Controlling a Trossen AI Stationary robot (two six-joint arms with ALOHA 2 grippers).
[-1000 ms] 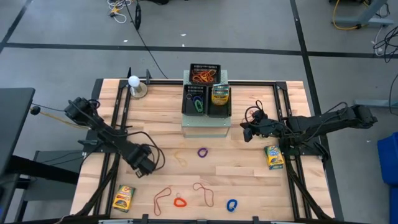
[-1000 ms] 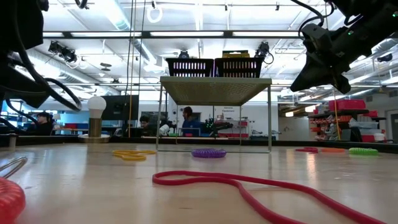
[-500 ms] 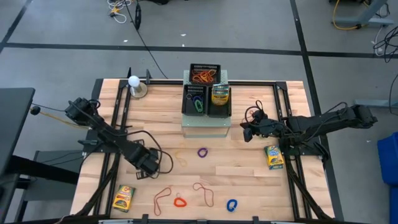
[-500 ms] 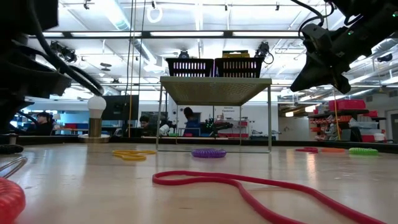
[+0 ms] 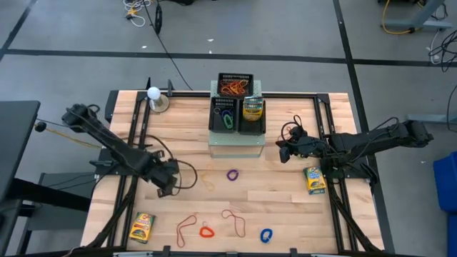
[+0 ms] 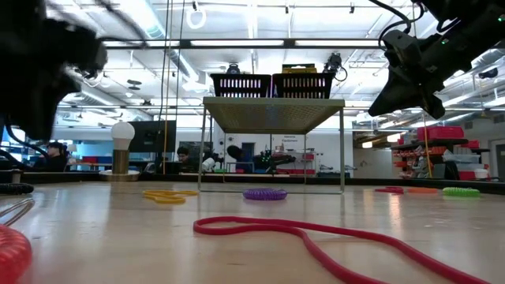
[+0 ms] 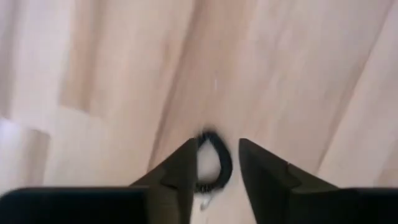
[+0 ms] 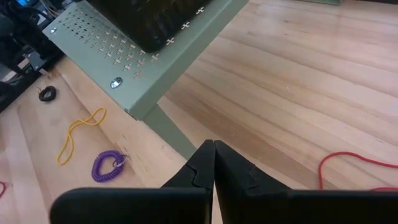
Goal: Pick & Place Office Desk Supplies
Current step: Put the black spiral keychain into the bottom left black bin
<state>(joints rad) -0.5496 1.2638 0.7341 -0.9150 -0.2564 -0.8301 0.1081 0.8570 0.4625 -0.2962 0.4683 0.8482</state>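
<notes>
The left gripper (image 7: 214, 163) is low over the smooth wooden table (image 5: 285, 200), its fingers apart on both sides of a small black curly loop (image 7: 214, 163) that lies flat; it looks loose, not squeezed, though this is blurry. The right gripper (image 8: 214, 163), fingers pressed together, hangs beside the pale green metal stand with holes (image 5: 235, 146). The black mesh trays (image 5: 235, 114) on it hold thin orange rubber bands (image 5: 233, 88) and a yellow-green crayon box (image 5: 253, 108); two more such boxes (image 5: 142, 227) lie on the table.

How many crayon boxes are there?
3: one crayon box at the table's front-left corner, one near the right edge, one in the mesh tray. More may be hidden.
</notes>
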